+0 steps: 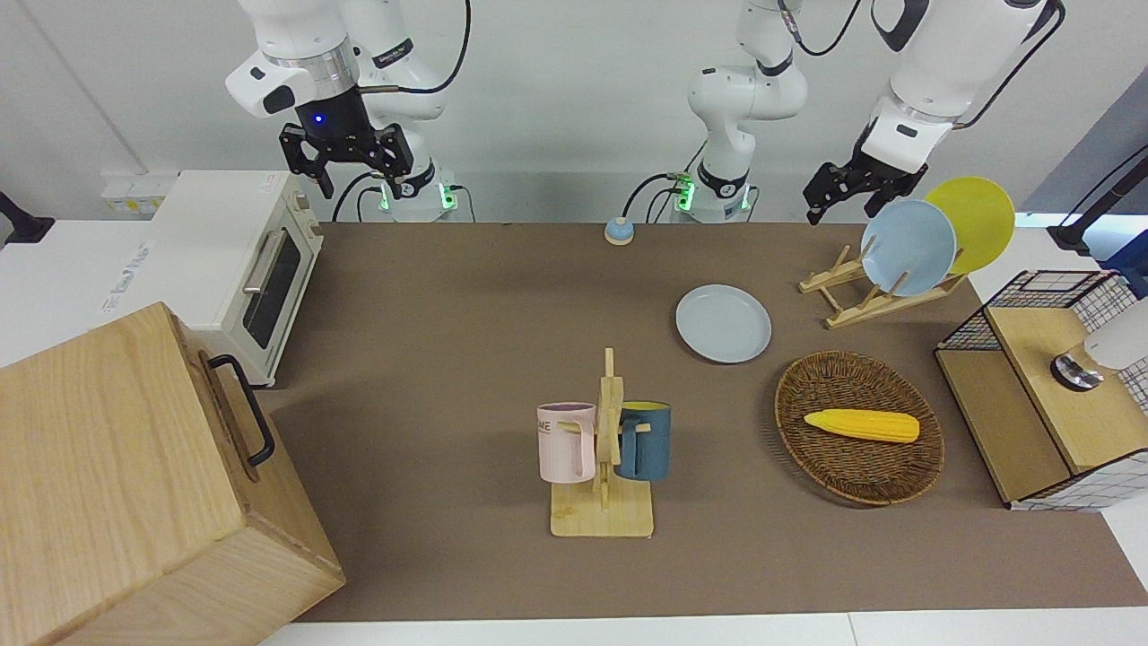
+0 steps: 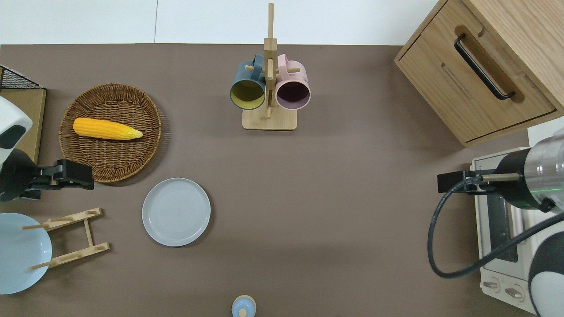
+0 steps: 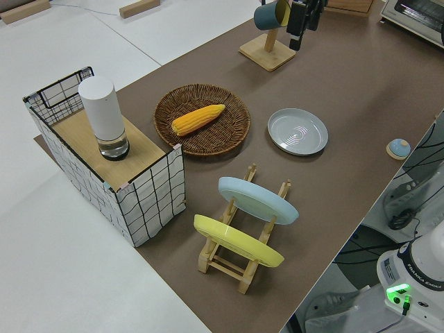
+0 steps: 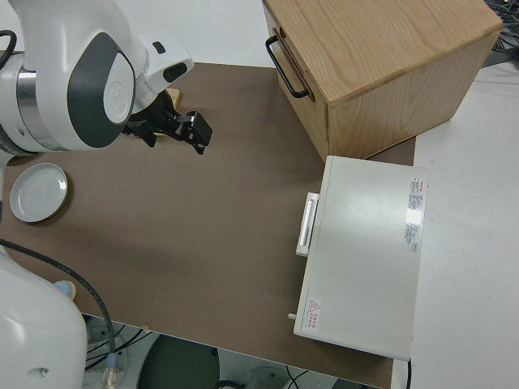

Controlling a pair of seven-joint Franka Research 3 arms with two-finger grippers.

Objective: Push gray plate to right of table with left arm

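The gray plate [image 2: 176,211] is round, shallow and plain, a pale matte gray with a faint blue tint, a low raised rim and faint concentric rings in its well. It lies flat on the matte brown counter [image 2: 335,207], toward the left arm's end, beside the wooden dish rack [image 2: 72,237] and nearer to the robots than the woven wicker basket [image 2: 110,152], in which a ribbed yellow corn cob [image 2: 107,129] rests. A smoother sky-blue plate [image 1: 908,248] and a yellow plate [image 1: 973,222] stand tilted in the rack's slats. The left end effector [image 2: 75,175], small and black, hangs over the counter between basket and rack, apart from the gray plate; its fingers are spread wide. The right end effector [image 1: 345,152] is parked with its fingers spread wide. A pale wooden mug rack [image 1: 606,467] carries a pink mug [image 1: 567,441], with lettering too small to read, and a dark teal mug [image 1: 643,440]. The boxy cream toaster oven [image 4: 365,251] bears a red warning triangle and lines of print that cannot be read.
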